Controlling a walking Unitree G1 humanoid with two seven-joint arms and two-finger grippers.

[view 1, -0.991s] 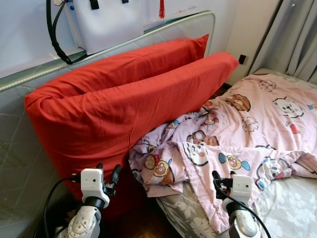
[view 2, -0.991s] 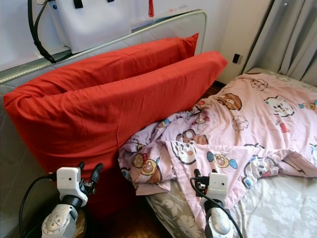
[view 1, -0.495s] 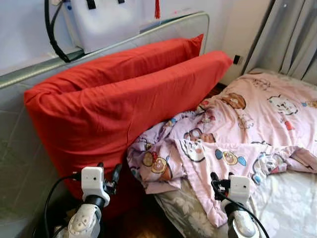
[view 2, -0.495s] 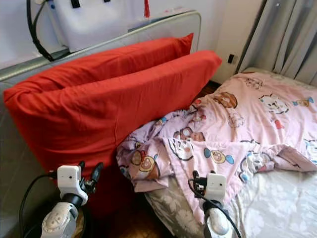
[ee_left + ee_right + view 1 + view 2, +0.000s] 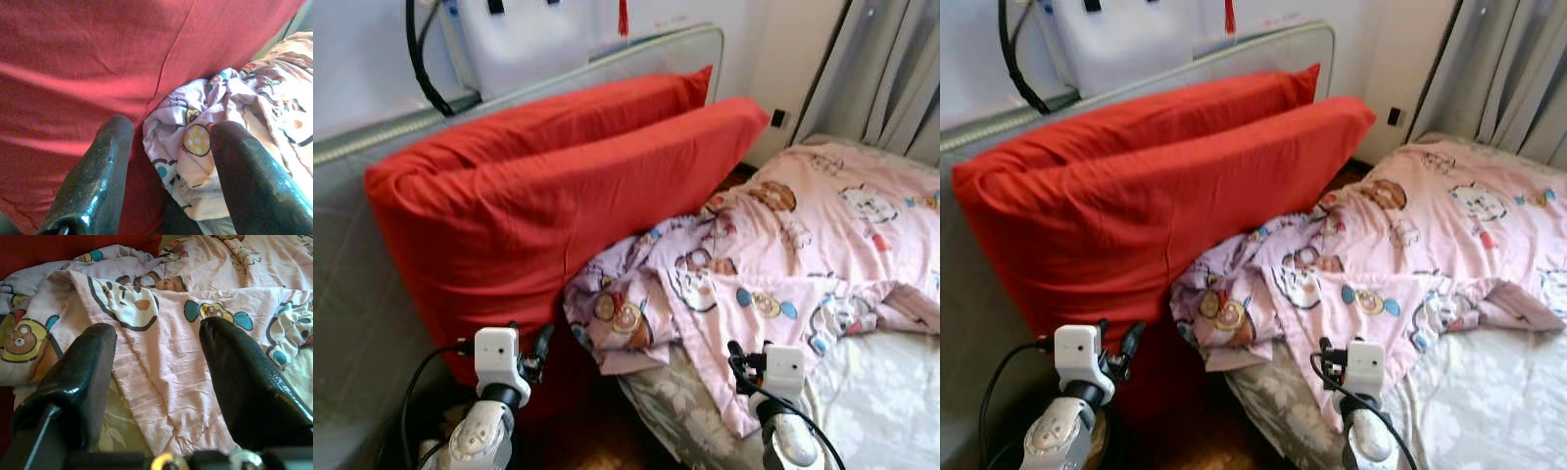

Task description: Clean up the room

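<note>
A crumpled pink quilt [image 5: 773, 255] printed with cartoon bears is spread across the bed, its bunched corner pushed against one large folded red cushion [image 5: 558, 196] that leans on the headboard [image 5: 607, 61] at about ten o'clock in the head view. The mattress [image 5: 871, 392] is bared at four o'clock, and a grey curtain [image 5: 891, 69] hangs at two o'clock. The right gripper [image 5: 156, 382] is held just above the hanging edge of the quilt, its fingers spread wide and holding nothing; the left gripper [image 5: 168, 166] is likewise spread wide and empty, aimed at the seam where the cushion meets the bunched corner. Straightening the quilt is judged to be the step in hand. It would be done best if the loose edge before the right gripper were taken at a single layer near the corner rather than at a thick fold, and drawn outward along the bed so that the bunch at the cushion is eased flat; the left gripper would be better closed on the crumpled corner than on the red cloth beside it. Compared with half a second ago, the whole scene has shifted slightly in the head views, which is taken as camera motion; the grippers are held in the same low positions and the quilt lies unchanged.
</note>
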